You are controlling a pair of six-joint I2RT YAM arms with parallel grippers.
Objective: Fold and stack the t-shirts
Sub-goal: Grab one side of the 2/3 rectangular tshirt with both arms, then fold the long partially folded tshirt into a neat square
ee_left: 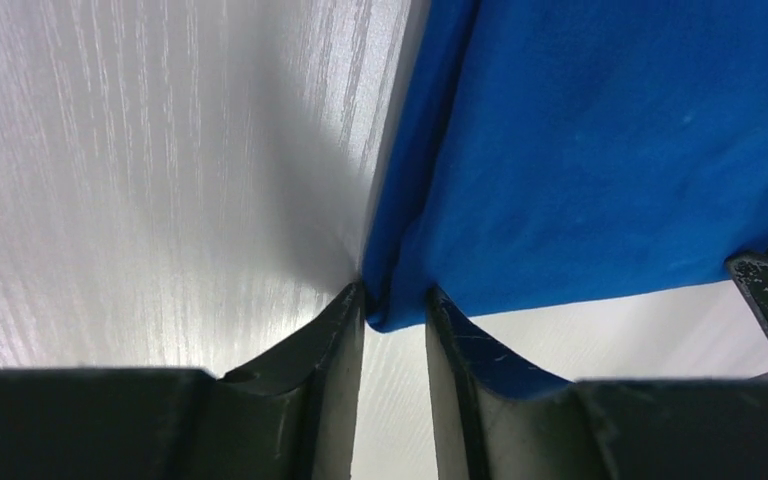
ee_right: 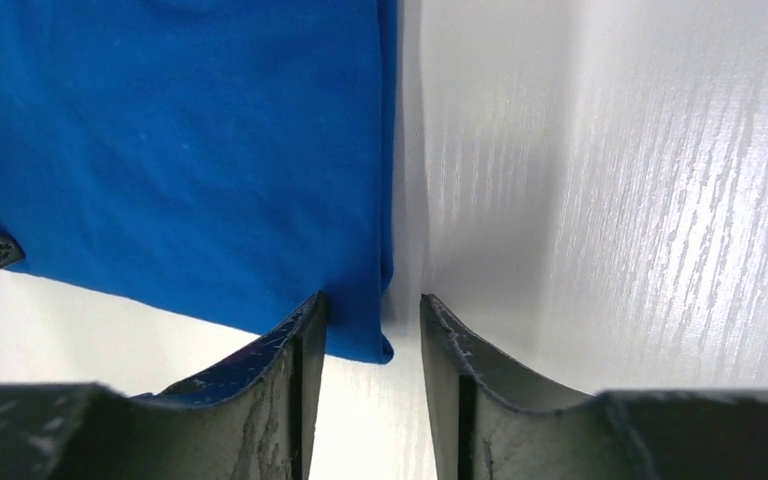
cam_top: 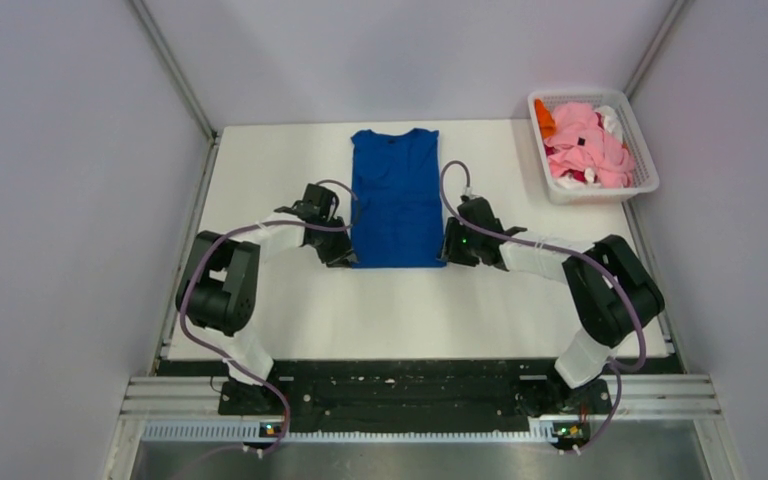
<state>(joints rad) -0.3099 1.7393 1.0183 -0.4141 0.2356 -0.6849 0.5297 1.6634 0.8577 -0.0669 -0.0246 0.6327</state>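
Observation:
The royal blue t-shirt lies flat mid-table as a narrow strip, sleeves folded in, collar at the far end; no print shows. My left gripper is at its near left corner. In the left wrist view the jaws are still closing around that corner of the blue cloth. My right gripper is at the near right corner. In the right wrist view it is open around the hem corner, with a gap beside the right finger. Pink, orange, white and red shirts lie heaped in the basket.
A white lattice basket stands at the far right corner of the white table. Grey walls close in on the left, far and right sides. The black arm rail runs along the near edge.

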